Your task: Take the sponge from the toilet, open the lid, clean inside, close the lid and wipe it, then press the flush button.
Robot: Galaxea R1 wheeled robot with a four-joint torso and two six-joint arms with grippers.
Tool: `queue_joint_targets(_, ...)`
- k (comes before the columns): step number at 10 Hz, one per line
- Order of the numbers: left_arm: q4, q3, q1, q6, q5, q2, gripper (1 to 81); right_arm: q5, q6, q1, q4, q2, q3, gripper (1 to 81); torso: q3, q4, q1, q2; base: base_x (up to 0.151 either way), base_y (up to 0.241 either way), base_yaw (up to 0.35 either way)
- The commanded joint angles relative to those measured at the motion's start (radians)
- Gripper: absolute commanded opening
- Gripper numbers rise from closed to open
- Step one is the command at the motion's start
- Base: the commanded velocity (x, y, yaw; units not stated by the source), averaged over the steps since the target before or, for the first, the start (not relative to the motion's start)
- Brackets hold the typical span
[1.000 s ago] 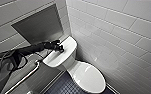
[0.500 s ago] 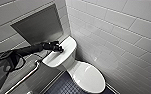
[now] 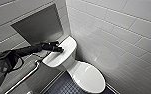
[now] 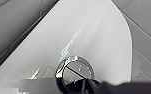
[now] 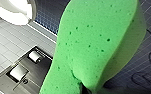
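Room: white rectangular tiles are covering the walls (image 3: 121, 32), which are meeting in a corner behind the toilet (image 3: 88, 75).
Floor: small dark blue square tiles (image 3: 63, 86) are running under the bowl.
Fittings: a flat grey metal panel (image 3: 38, 25) is sitting recessed in the side wall, and a slim shiny grab bar (image 3: 26, 76) is slanting below it.
Toilet: glossy white ceramic, with the oval lid lying closed and the tank top (image 4: 91, 37) rounded at its corners.
Flush button (image 4: 74, 72): a round chrome disc split by a line is gleaming in the tank top.
Left gripper (image 3: 59, 48): it is hovering over the tank top, close above the button; it is shut.
Right gripper (image 5: 86, 88): it is pinching one end of the sponge.
Sponge (image 5: 96, 42): bright green, porous and rounded, it is hanging over the floor.
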Motion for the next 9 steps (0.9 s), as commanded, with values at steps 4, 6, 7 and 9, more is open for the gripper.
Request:
queue_joint_targets(4,0.092,-0.162,-0.044,0.002,0.007,0.013,1.0,-0.108,-0.007,-0.072,-0.017,0.017,0.02,1.0,0.0,0.0,-0.001,0.0,0.0,0.0,0.0)
queue_joint_targets(6,0.086,-0.189,-0.039,0.004,-0.01,0.025,1.0,-0.108,-0.007,-0.072,-0.017,0.017,0.018,1.0,0.001,0.0,-0.002,-0.001,0.0,0.0,0.0)
queue_joint_targets(7,0.082,-0.15,-0.068,0.002,-0.007,0.011,1.0,-0.108,-0.005,-0.072,-0.017,0.017,0.018,1.0,0.002,0.0,-0.002,-0.001,0.0,0.0,0.0)
queue_joint_targets(9,0.078,-0.079,-0.137,-0.005,-0.001,-0.016,1.0,-0.108,-0.007,-0.072,-0.017,0.017,0.023,1.0,0.002,0.0,-0.004,-0.002,0.0,0.0,0.0)
